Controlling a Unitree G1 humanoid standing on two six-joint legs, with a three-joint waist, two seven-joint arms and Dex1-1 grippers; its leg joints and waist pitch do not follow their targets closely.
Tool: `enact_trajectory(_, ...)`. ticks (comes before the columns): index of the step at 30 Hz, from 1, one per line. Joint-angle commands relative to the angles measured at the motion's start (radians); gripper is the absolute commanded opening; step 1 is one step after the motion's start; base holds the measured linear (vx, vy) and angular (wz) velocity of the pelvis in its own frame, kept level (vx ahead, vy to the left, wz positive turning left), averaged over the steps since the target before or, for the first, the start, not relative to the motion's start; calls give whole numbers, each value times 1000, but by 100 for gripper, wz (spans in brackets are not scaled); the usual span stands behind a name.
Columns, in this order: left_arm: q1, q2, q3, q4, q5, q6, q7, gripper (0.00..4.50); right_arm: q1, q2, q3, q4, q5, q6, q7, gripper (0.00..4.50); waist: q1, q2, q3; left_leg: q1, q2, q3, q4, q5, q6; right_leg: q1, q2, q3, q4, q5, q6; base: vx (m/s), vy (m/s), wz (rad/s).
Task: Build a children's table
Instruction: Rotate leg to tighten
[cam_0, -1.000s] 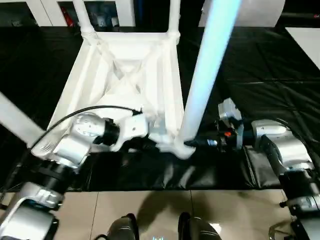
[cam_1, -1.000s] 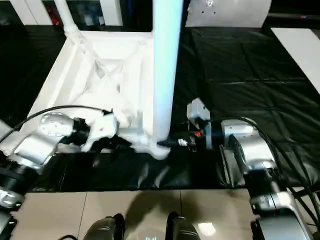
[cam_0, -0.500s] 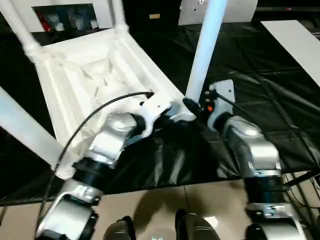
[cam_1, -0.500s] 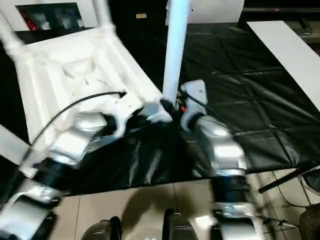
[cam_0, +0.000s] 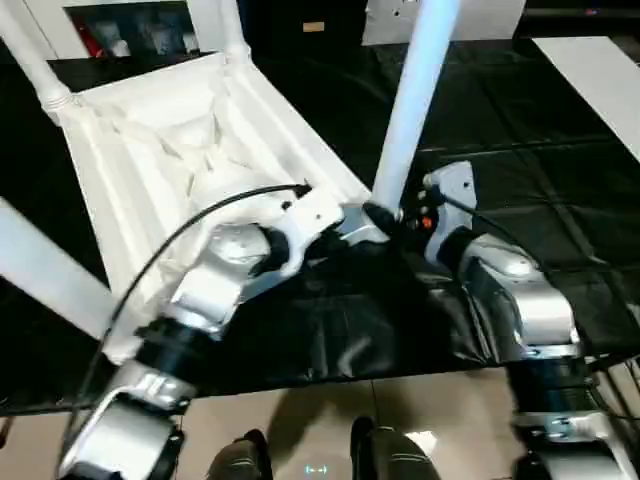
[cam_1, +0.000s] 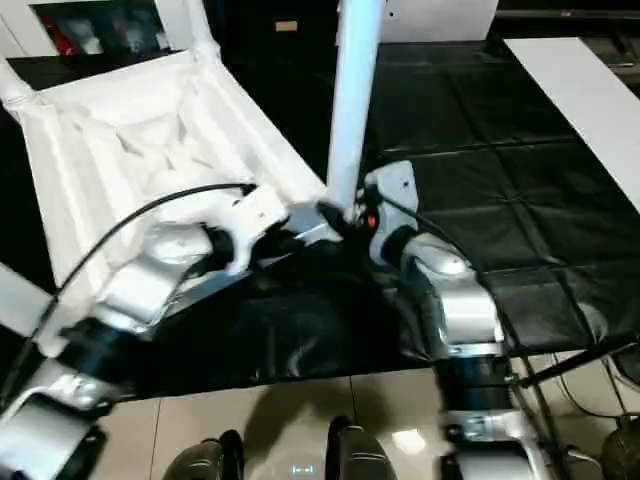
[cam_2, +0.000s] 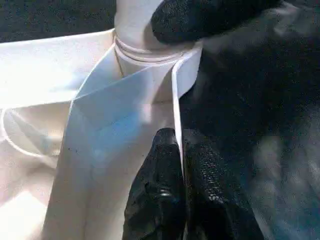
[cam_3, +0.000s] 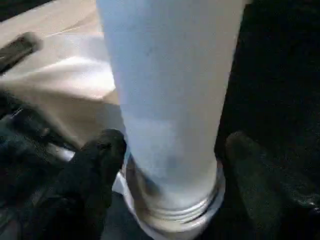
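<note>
the children's table (cam_0: 190, 160) lies upside down on the black work table (cam_0: 560, 160). its near-corner leg (cam_0: 415, 95) stands straight up between the arms. right gripper (cam_3: 170, 165) straddles the leg base, fingers not quite touching; left gripper (cam_2: 181, 187) is pinched on the rim beside the socket (cam_2: 150, 55), so twisting looks like the right's job.

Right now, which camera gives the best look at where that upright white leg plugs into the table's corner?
The right wrist view: the leg fills it, its base seated in the corner socket between the right gripper fingers. The left wrist view shows the socket beyond the left gripper, pinching the rim. The eye views show the joint small, part hidden by arms.
</note>
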Motion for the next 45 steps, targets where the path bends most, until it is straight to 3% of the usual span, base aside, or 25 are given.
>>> enact_trajectory(1, 17, 26, -35, -4, -2, -46, -69, 0, -4, -26, 15, 0, 21, -50, 103, 359, 6, 3, -86, 15, 46, -11, -46, -177, 126, 78, -78, 49, -57, -245, -225, 0, 0, 0)
enact_trajectory(2, 24, 50, -46, 0, -13, -102, -115, 0, 0, -55, 27, 7, 35, -79, 175, 359, 9, 0, -89, 19, 47, -11, -46, -187, 122, 78, -78, 49, -58, -261, -222, 0, 0, 0)
enact_trajectory(5, 29, 76, -57, 4, -20, -137, -159, 0, 1, -84, 41, 20, 50, -108, 248, 359, 15, 3, -89, 20, 50, -10, -46, -184, 118, 76, -79, 51, -57, -263, -224, 0, 0, 0)
enact_trajectory(8, 40, 140, -91, 12, -22, -231, -266, 0, -20, -130, 65, 83, 60, -193, 365, 359, 25, 2, -95, 20, 51, -10, -43, -168, 123, 77, -79, 51, -50, -227, -238, 0, 0, 0)
enact_trajectory(15, 46, 199, -125, 13, -37, -320, -391, 0, -47, -177, 96, 128, 125, -237, 618, 359, 42, 1, -97, 18, 54, -8, -40, -160, 133, 79, -79, 51, -42, -220, -250, 0, 0, 0)
enact_trajectory(16, 43, 203, -131, 16, -37, -330, -403, 0, -53, -181, 104, 134, 131, -228, 644, 334, 43, -4, -98, 19, 54, -7, -39, -161, 134, 79, -79, 50, -42, -226, -252, 0, 0, 0)
enact_trajectory(27, 24, 199, -142, 51, -47, -382, -446, 0, -95, -183, 146, 207, 144, -254, 762, 234, 47, -6, -94, 18, 50, -9, -38, -193, 104, 73, -79, 50, -51, -350, -213, 0, 0, 0)
enact_trajectory(37, 23, 191, -127, 64, -47, -366, -424, 0, -60, -178, 156, 153, 175, -207, 774, 195, 49, -7, -93, 17, 49, -9, -37, -178, 111, 73, -77, 50, -50, -333, -213, 0, 0, 0)
enact_trajectory(39, 23, 170, -102, 39, -66, -284, -380, 0, -27, -155, 137, 91, 189, -116, 677, 194, 50, -6, -92, 19, 50, -9, -39, -175, 110, 73, -76, 50, -49, -336, -211, 0, 0, 0)
enact_trajectory(42, 18, 153, -88, 30, -72, -243, -348, 0, -20, -126, 130, 74, 155, -94, 567, 194, 47, -8, -87, 18, 47, -12, -42, -205, 88, 71, -80, 48, -57, -417, -187, 0, 0, 0)
enact_trajectory(45, -5, 86, -63, 19, -50, -148, -219, 0, 0, -15, 90, 18, 128, 11, 304, 194, 36, -8, -73, 21, 39, -16, -47, -262, 50, 63, -79, 45, -77, -569, -130, 0, 0, 0)
